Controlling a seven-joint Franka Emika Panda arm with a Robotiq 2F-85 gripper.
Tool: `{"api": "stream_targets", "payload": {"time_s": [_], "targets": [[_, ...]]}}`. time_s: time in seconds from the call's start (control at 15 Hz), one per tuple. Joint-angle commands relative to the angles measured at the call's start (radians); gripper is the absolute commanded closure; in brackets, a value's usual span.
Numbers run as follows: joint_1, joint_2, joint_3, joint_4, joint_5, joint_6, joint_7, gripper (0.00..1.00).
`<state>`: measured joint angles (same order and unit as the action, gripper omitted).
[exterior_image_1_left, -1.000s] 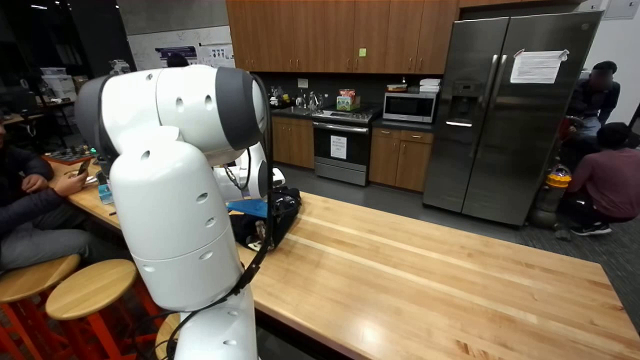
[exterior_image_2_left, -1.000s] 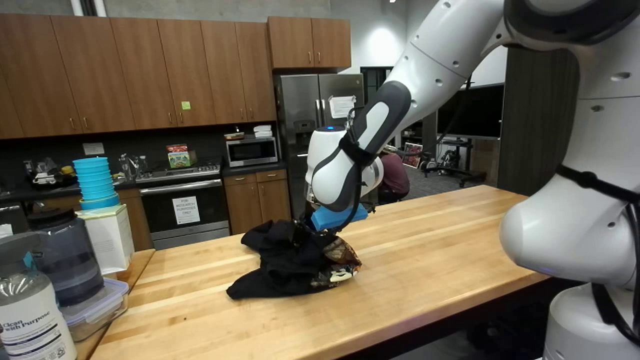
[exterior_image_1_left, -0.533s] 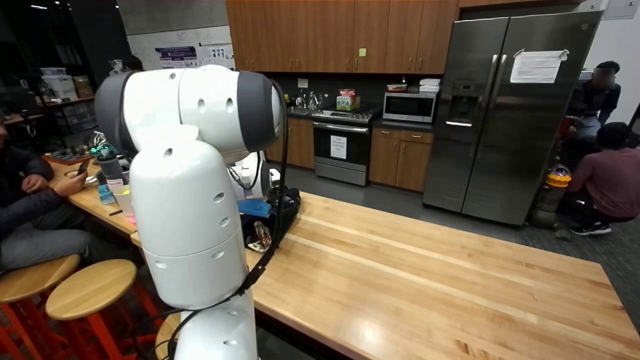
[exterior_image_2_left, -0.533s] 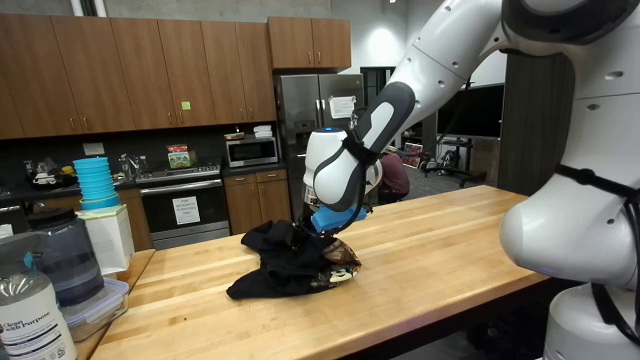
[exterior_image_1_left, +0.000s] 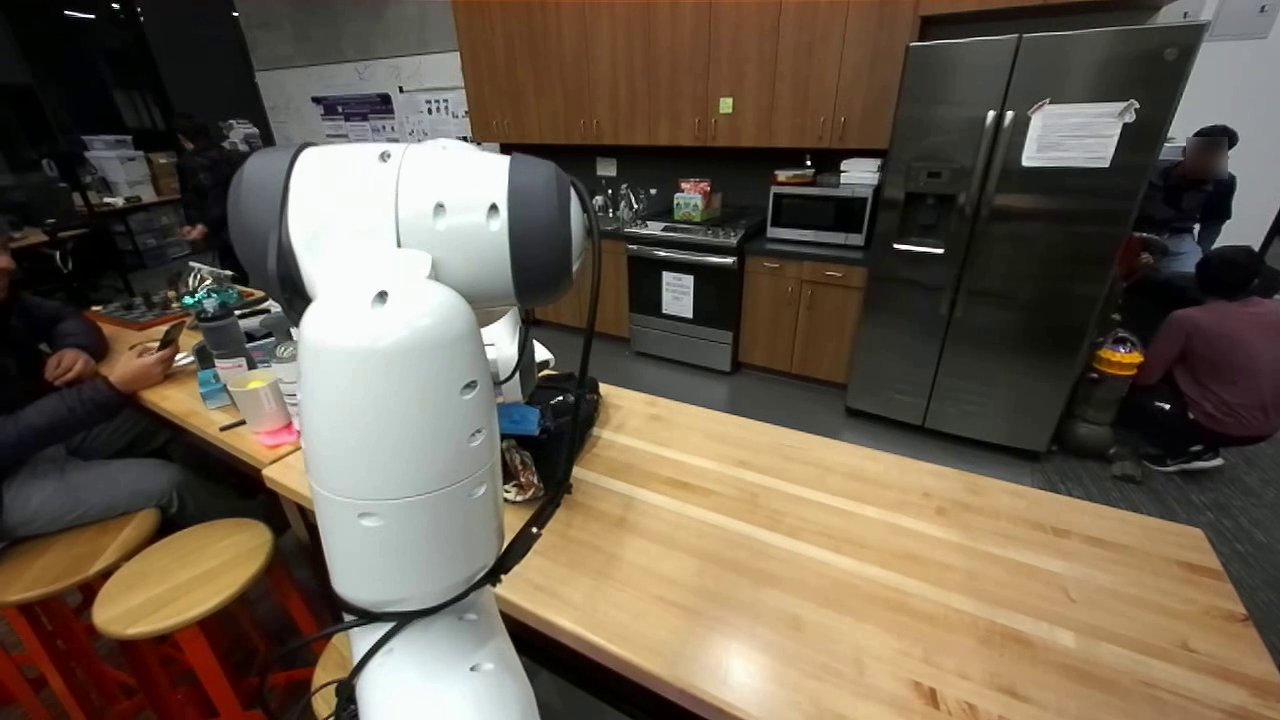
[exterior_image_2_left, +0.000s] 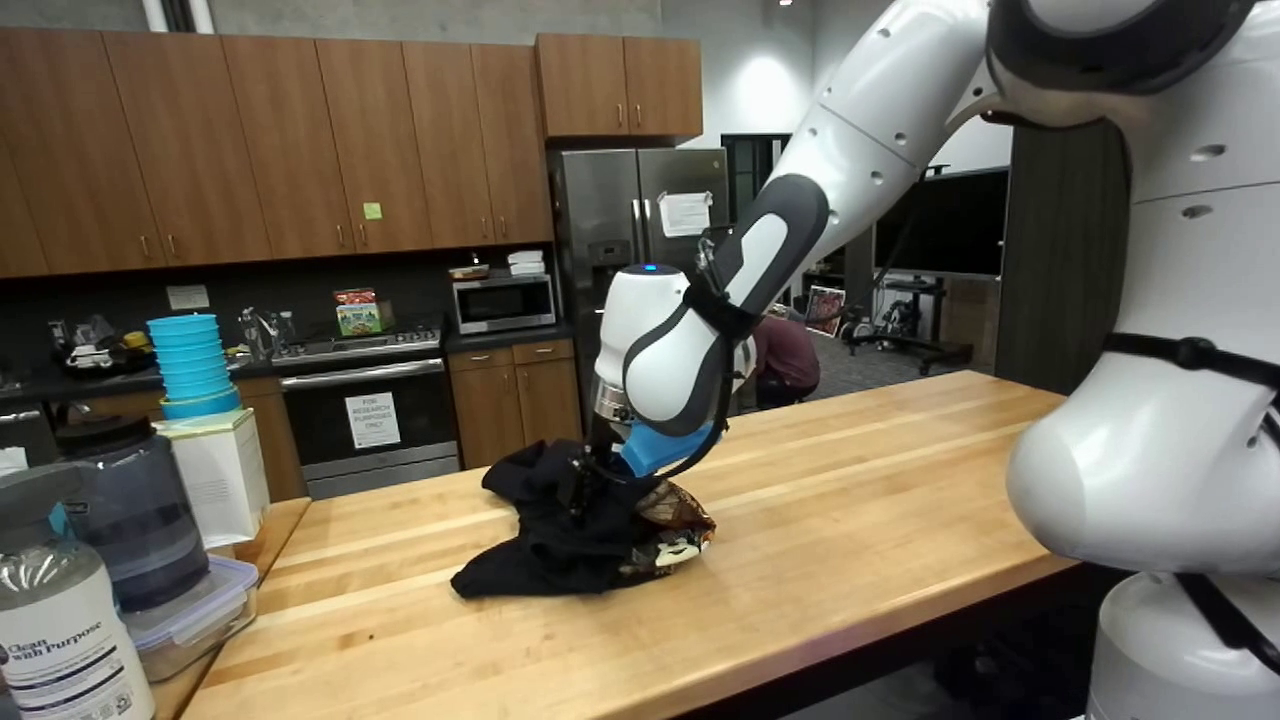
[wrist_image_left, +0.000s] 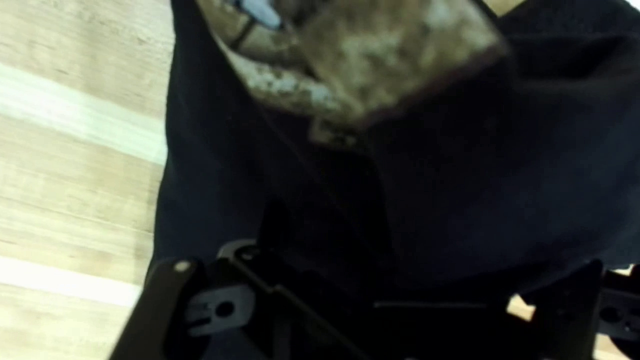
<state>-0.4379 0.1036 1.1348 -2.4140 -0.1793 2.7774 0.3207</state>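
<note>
The black two-finger gripper has its fingers spread wide apart, seen at the lower edge of the wrist view. Crumpled black cloth fills the space between and ahead of the fingers; contact between the fingertips and the cloth cannot be determined. The cloth carries a brown-and-cream printed panel. It lies in a heap on the pale, striped wooden tabletop, directly below the gripper, and is visible in both exterior views. A bright blue block-shaped part sits just beside the gripper at the wrist of the white-and-dark-grey robot arm.

Well apart from the cloth, in an exterior view, the following units stand at the table's end: a clear bottle with a white label, a dark translucent jug with a black lid, a clear plastic box with a lavender lid, and a stack of light-blue round containers on a white carton.

Background: a black-and-steel oven, a steel microwave, brown wooden cabinets and a dark steel refrigerator.
</note>
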Motion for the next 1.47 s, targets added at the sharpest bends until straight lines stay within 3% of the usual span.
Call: {"api": "stream_targets", "payload": {"time_s": [0.0, 0.4, 0.93, 1.0, 1.27, 1.4], "targets": [[0.054, 0.094, -0.075, 0.059, -0.105, -0.093, 0.062, 0.00], [0.182, 0.171, -0.272, 0.163, -0.343, -0.182, 0.337, 0.00], [0.211, 0.255, -0.398, 0.255, -0.336, -0.201, 0.504, 0.00], [0.366, 0.198, -0.569, 0.243, -0.202, -0.173, 0.438, 0.00], [0.537, 0.172, -0.793, 0.242, -0.038, -0.146, 0.437, 0.00], [0.595, 0.139, -0.861, 0.207, 0.016, -0.100, 0.443, 0.00]]}}
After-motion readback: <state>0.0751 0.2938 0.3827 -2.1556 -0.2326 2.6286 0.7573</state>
